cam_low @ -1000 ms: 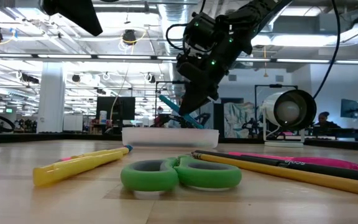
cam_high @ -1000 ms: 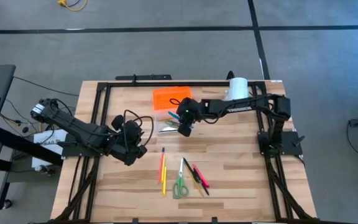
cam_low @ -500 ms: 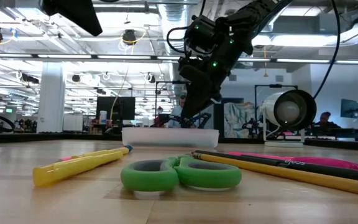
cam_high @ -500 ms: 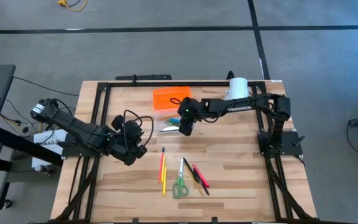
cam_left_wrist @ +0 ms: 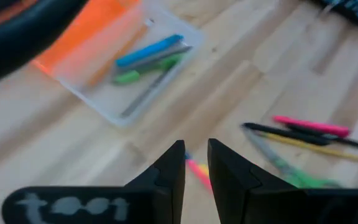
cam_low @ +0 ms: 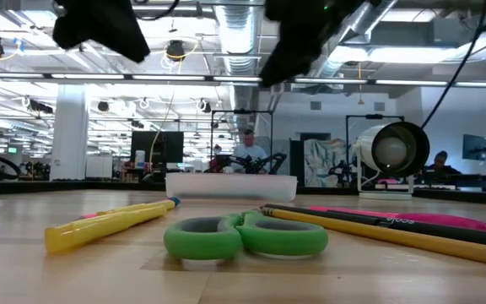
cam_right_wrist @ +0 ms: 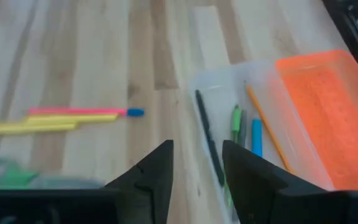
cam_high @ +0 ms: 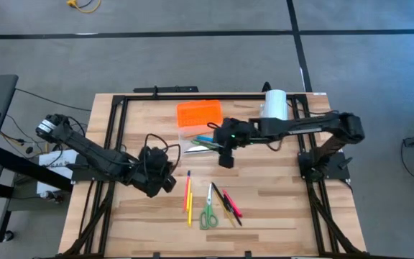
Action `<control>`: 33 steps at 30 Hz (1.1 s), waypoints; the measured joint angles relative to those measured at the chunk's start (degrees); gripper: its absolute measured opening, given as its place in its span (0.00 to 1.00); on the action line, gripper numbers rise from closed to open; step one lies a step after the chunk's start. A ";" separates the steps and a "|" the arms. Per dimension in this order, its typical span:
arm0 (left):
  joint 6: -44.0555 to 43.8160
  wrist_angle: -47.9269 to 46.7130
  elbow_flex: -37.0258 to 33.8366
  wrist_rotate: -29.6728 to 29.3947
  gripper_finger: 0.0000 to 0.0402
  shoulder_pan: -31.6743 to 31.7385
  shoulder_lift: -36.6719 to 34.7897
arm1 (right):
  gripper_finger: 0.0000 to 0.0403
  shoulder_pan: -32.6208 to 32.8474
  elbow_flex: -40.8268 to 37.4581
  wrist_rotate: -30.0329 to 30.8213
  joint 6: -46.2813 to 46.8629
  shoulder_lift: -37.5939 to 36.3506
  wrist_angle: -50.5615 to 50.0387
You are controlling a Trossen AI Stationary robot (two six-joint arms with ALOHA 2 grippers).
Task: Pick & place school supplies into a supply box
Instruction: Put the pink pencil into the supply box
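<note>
Flanking box (cam_high: 200,142): white cylinder (cam_high: 274,103)

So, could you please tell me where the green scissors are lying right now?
In the high view the scissors lie on the table's near middle, between the yellow and red pens and the pink and black pens.

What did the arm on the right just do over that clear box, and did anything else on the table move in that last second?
The right pincer let go of a blue pen into the clear box, then drew back toward the table's middle, open and empty. The left pincer shifted a little toward the loose supplies. The green scissors, the yellow and pink pens and the white cylinder stayed put.
</note>
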 joint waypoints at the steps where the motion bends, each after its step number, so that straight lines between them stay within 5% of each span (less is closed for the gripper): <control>1: -1.21 2.40 -1.37 0.25 0.14 -0.13 0.24 | 0.31 0.60 -0.51 0.52 -0.10 -1.60 -1.16; 10: -13.37 17.42 -9.87 3.55 0.14 -0.22 0.44 | 0.29 4.43 -6.71 2.94 3.54 -15.82 -3.67; 18: -25.43 18.17 -12.11 5.53 0.14 2.10 0.79 | 0.29 8.38 -13.35 3.00 8.77 -26.30 -6.50; 27: -17.96 34.43 -12.06 10.71 0.14 5.80 12.14 | 0.29 12.67 -18.92 5.78 12.96 -32.05 -6.70; 33: -19.00 37.03 -12.05 17.09 0.14 7.50 17.68 | 0.29 14.94 -19.21 6.02 14.81 -33.73 -7.16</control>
